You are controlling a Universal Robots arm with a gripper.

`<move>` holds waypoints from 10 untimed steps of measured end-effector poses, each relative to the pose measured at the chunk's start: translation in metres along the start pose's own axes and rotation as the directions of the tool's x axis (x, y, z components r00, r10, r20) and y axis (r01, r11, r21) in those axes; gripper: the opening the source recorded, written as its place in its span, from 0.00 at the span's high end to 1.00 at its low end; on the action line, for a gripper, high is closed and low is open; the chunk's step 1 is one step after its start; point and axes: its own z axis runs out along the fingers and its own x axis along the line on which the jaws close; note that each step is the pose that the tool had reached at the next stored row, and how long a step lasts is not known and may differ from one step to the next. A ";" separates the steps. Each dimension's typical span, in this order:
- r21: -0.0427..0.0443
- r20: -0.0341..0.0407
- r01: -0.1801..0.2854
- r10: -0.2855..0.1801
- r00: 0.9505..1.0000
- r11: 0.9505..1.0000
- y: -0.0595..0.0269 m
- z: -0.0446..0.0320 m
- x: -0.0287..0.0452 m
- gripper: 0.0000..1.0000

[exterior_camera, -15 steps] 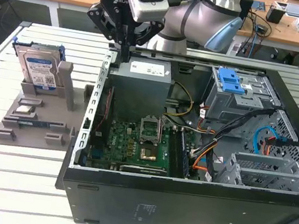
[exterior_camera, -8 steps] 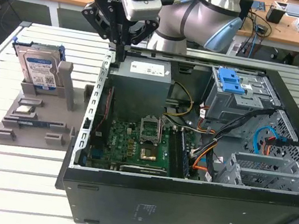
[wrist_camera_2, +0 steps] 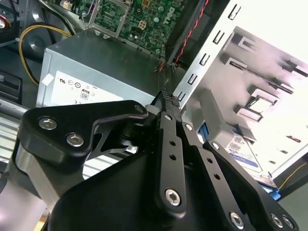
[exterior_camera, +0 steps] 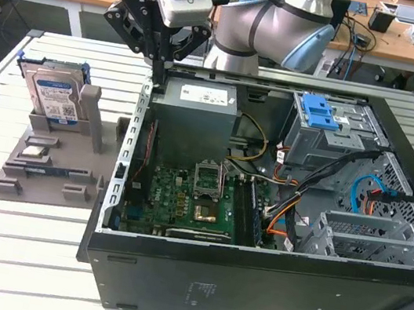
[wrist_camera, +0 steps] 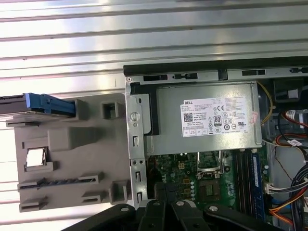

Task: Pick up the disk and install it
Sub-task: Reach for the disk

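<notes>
The disk [exterior_camera: 53,97], a silver drive with a white-and-blue label in a blue carrier, stands upright on edge in a grey holder [exterior_camera: 55,157] on the table, at the exterior view's left of the open computer case [exterior_camera: 249,281]. My gripper [exterior_camera: 159,75] hangs above the case's rear corner by the power supply, to the exterior view's right of the disk and apart from it. Its fingers are shut with nothing between them. The first wrist view shows the disk's [wrist_camera: 43,103] blue edge and the gripper [wrist_camera: 166,206]. The second wrist view shows the gripper [wrist_camera_2: 166,96] with the disk [wrist_camera_2: 243,149] beyond it.
A grey power supply [exterior_camera: 196,109] with a white label sits just under the gripper. The motherboard [exterior_camera: 192,196] lies on the case floor. A grey drive cage [exterior_camera: 336,145] with a blue latch [exterior_camera: 319,110] stands at the case's far side, with cables [exterior_camera: 293,209] beside it.
</notes>
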 end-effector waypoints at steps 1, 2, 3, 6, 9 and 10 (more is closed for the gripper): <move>0.000 0.000 0.000 0.000 1.000 1.000 -0.0001 0.0000 0.0008 0.90; 0.000 0.000 0.000 0.000 1.000 1.000 -0.0002 0.0000 0.0026 0.90; 0.000 0.000 0.000 0.000 1.000 1.000 -0.0003 -0.0001 0.0046 0.90; 0.000 0.000 0.000 0.000 1.000 1.000 -0.0006 -0.0002 0.0079 0.90; 0.000 0.000 0.000 0.000 1.000 1.000 -0.0009 -0.0002 0.0118 0.90; 0.000 0.000 0.000 0.000 1.000 1.000 -0.0011 -0.0003 0.0148 0.90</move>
